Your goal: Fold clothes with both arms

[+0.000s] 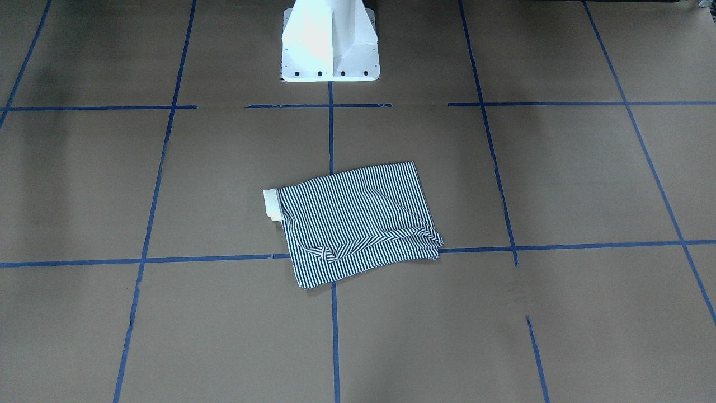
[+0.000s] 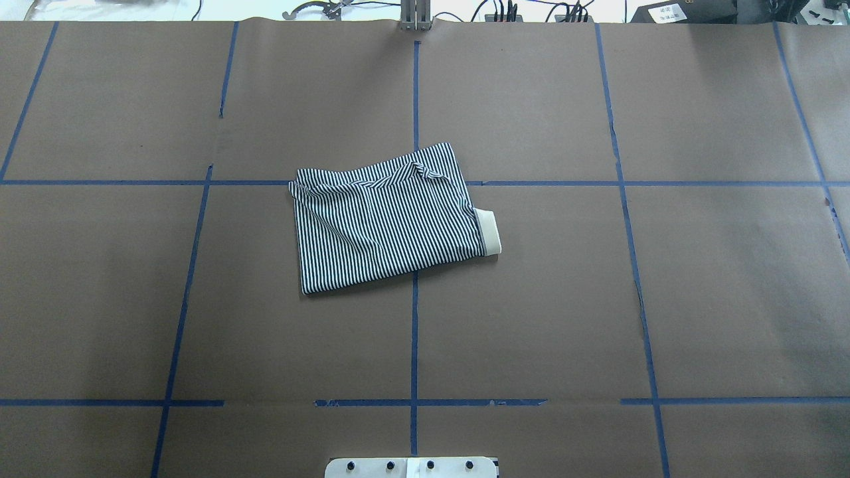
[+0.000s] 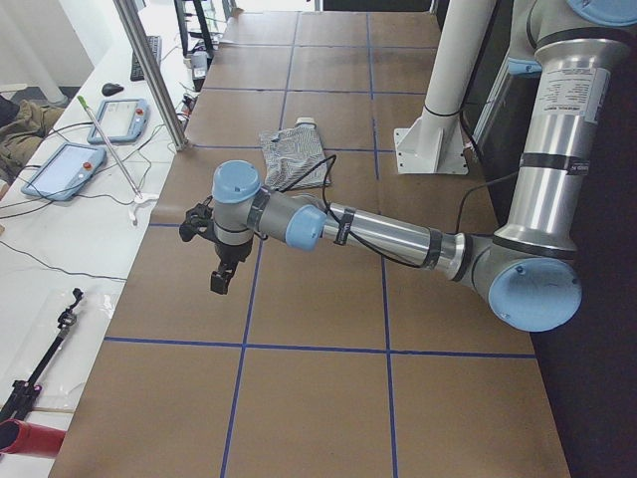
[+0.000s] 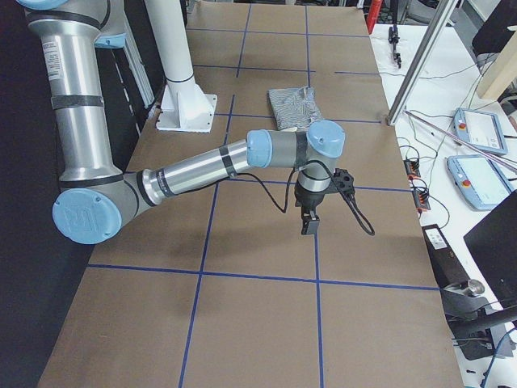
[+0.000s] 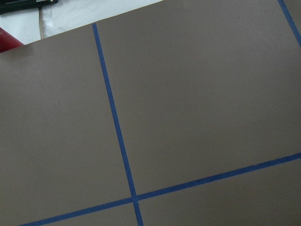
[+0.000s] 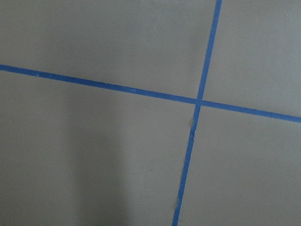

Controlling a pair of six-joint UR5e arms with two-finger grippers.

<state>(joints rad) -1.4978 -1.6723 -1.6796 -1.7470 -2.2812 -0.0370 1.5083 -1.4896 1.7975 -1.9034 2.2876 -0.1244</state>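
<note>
Overhead exterior view shows you the folded polo shirt lying flat on the table, out in front of the white pedestal and well apart from it, with its cream collar toward the robot's right. The left gripper and right gripper hang above the table far out to either side of the pedestal; if they are wide or narrow, you cannot tell

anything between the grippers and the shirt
Nothing visible does. The shirt lies mid-table. The left gripper and right gripper hang above the table toward its opposite ends, and only flat tape lines lie between.
</note>
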